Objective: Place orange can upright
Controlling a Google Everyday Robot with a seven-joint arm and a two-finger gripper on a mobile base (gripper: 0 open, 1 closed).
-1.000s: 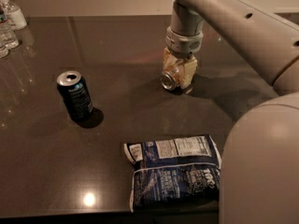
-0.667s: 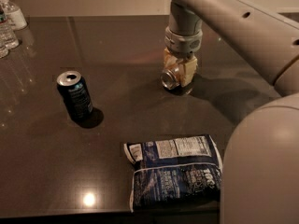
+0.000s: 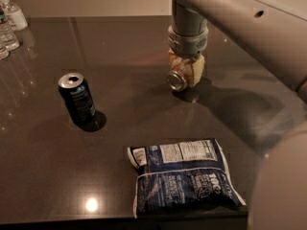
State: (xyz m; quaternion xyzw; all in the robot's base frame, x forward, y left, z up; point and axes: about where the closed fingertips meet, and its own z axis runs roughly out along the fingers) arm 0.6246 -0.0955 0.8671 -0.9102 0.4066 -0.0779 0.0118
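The orange can [image 3: 178, 79] is held on its side between the fingers of my gripper [image 3: 184, 72], its silver end facing the camera, a little above the dark table [image 3: 134, 47] at the centre right. Only that silver end and a little coppery body show; the pale fingers [image 3: 196, 71] cover the rest. The gripper hangs straight down from the grey arm and is shut on the can.
A dark blue can [image 3: 77, 97] with a silver top stands upright at the left. A blue and white snack bag [image 3: 182, 175] lies flat near the front edge. Clear water bottles [image 3: 10, 23] stand at the far left corner. My arm's big links fill the right side.
The gripper with the can has risen slightly off the table and its top has shifted a little toward the left. The blue can and bag have not moved.
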